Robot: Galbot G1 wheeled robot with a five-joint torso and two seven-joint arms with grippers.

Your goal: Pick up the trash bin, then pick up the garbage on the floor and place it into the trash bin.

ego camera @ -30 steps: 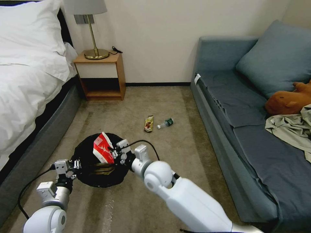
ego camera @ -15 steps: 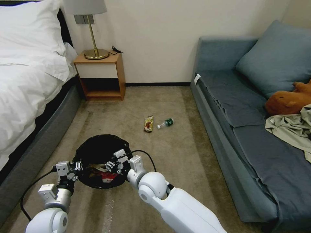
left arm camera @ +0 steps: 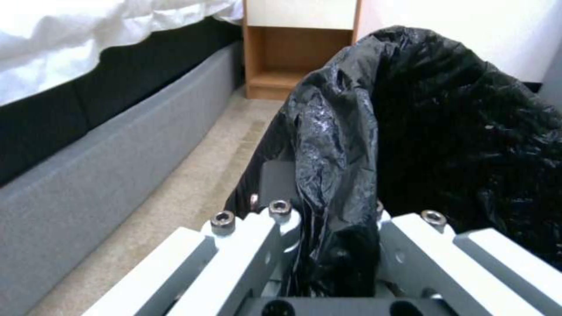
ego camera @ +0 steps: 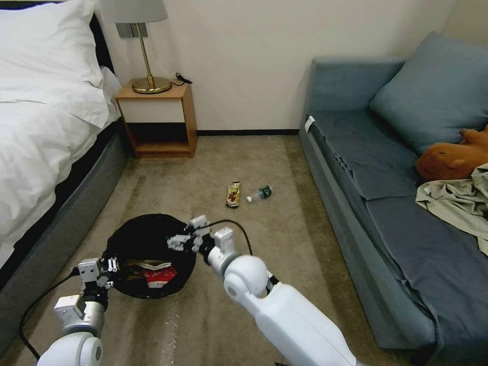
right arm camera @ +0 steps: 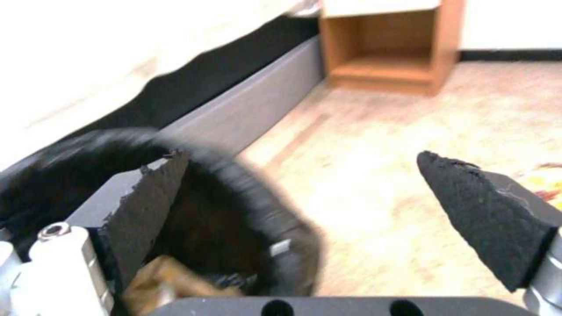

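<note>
Trash bin sits pinched at its bag-lined rim between the left gripper fingers. Red-and-white carton and tan scrap lie inside it. Right gripper fingers spread, empty, over the bin's far edge. Snack wrapper and bottle lie on the carpet, well beyond those fingers.

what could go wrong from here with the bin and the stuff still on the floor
1. The left hand grips the trash bin only by its black bag at the rim, so the bag could slip or the bin tilt and spill the red-and-white carton.
2. The open right hand hangs over the rim and may knock it.
3. The bottle by the snack wrapper could roll when reached for.
</note>
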